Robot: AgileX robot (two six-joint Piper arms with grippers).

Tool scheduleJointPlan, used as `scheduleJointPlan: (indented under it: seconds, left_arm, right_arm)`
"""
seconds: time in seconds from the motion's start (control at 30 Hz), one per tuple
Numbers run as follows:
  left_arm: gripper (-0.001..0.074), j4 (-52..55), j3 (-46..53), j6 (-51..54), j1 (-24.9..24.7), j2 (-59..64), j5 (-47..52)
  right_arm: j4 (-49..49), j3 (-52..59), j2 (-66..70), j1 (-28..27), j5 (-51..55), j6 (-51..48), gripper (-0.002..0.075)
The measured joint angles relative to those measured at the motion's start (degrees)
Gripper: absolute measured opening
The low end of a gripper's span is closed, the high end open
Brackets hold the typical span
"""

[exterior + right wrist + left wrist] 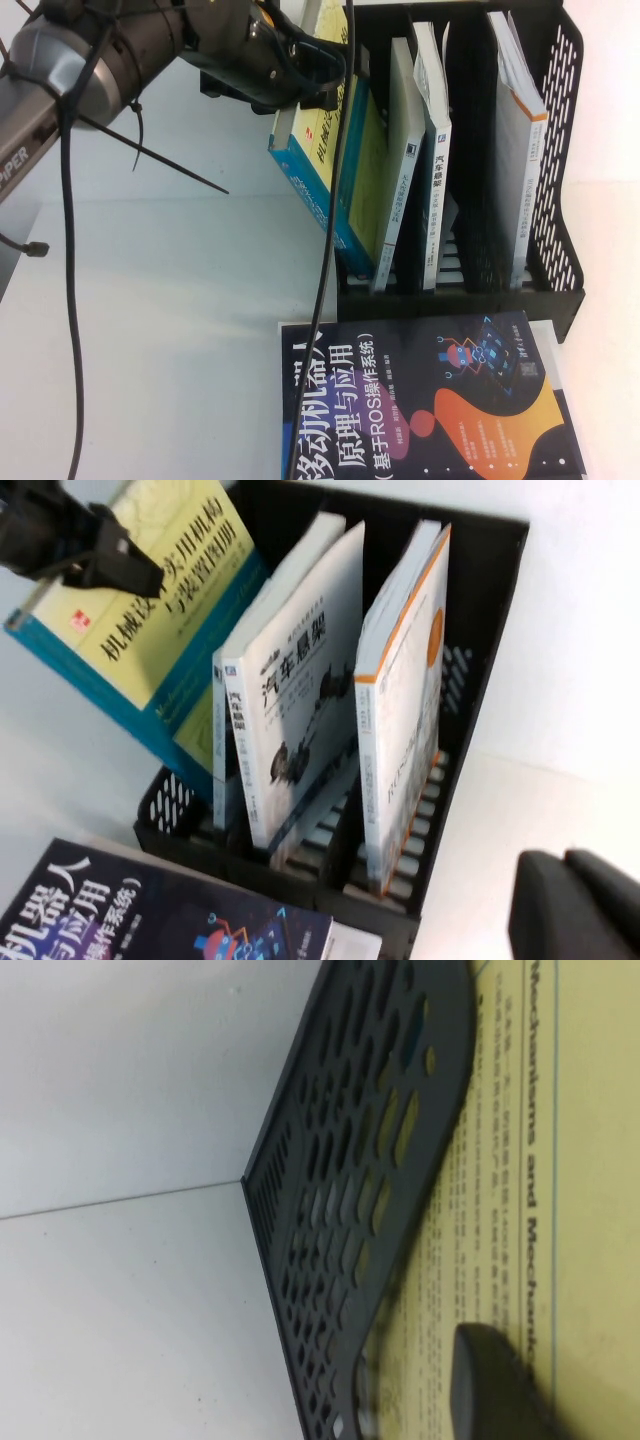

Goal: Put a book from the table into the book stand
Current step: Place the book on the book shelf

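The book (335, 170), pale yellow-green with a teal-blue spine, leans tilted with its lower end in the leftmost compartment of the black book stand (560, 150). My left gripper (300, 70) is shut on the book's upper end. In the left wrist view one finger (490, 1380) presses on the yellow cover (570, 1160) beside the stand's perforated side (360, 1190). The right wrist view shows the book (150, 610), the left gripper (90, 550) and the stand (480, 630). My right gripper (562, 865) is shut and empty, over the white table (560, 730) beside the stand.
A dark navy book (430, 400) with orange and purple shapes lies flat on the table (150, 300) in front of the stand. White-spined books (435, 160) stand in the middle compartments and another (520, 150) in the right one. Cables (70, 300) hang across the left.
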Motion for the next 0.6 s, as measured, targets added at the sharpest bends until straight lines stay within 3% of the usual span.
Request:
scheduleJointPlan:
  seconds: [0.6]
  left_arm:
    - [0.0195, -0.98, 0.00, 1.35, 0.00, 0.09, 0.70]
  right_arm:
    - [-1.61, -0.50, -19.77, 0.00, 5.06, 2.16, 0.0004]
